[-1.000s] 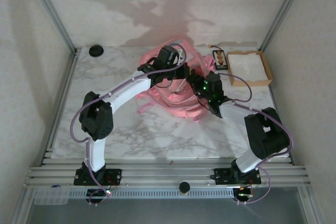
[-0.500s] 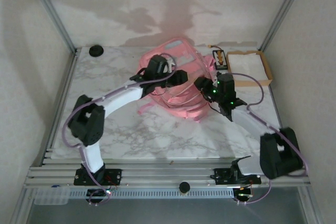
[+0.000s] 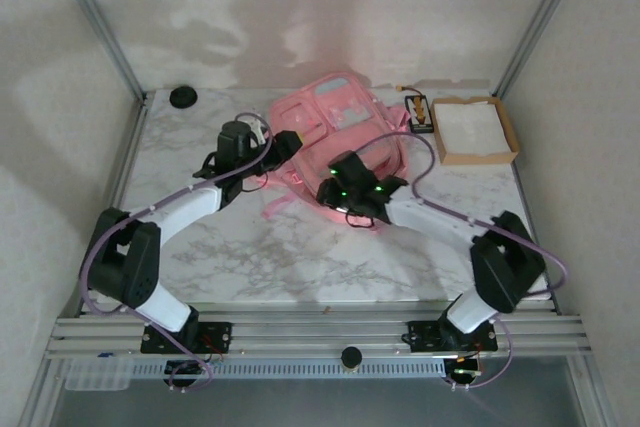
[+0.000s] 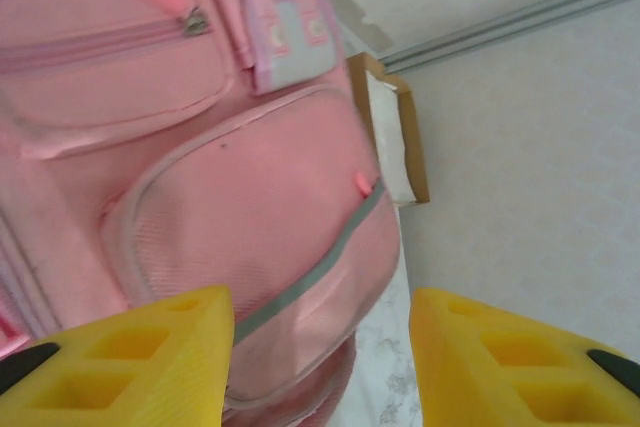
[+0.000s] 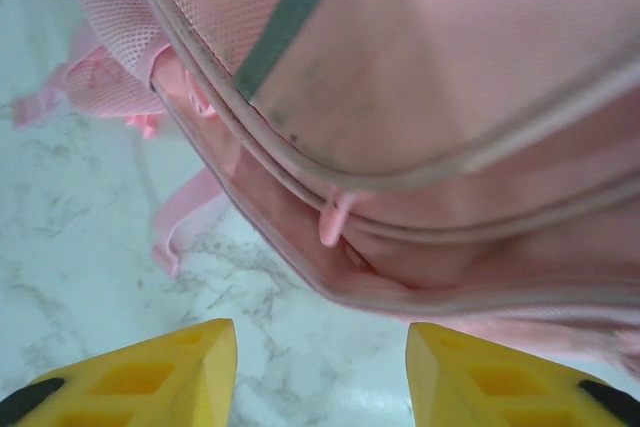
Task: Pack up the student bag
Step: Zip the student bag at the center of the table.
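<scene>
The student bag is a pink backpack lying front-up at the back middle of the marble table. My left gripper hovers at the bag's left side, open. In the left wrist view its yellow fingers are spread before a front pocket of the student bag, and the left gripper holds nothing. My right gripper is at the bag's near edge, open. In the right wrist view the right gripper is over bare marble just short of the student bag, below a pink zip pull.
A shallow cardboard box sits at the back right, with a small black-and-orange item beside it. A black round object lies at the back left. Loose pink straps trail onto the marble beside the bag.
Both arms have swung left and down off the bag. The left gripper has gone from shut to open. The bag has settled flat with its front pockets up.
</scene>
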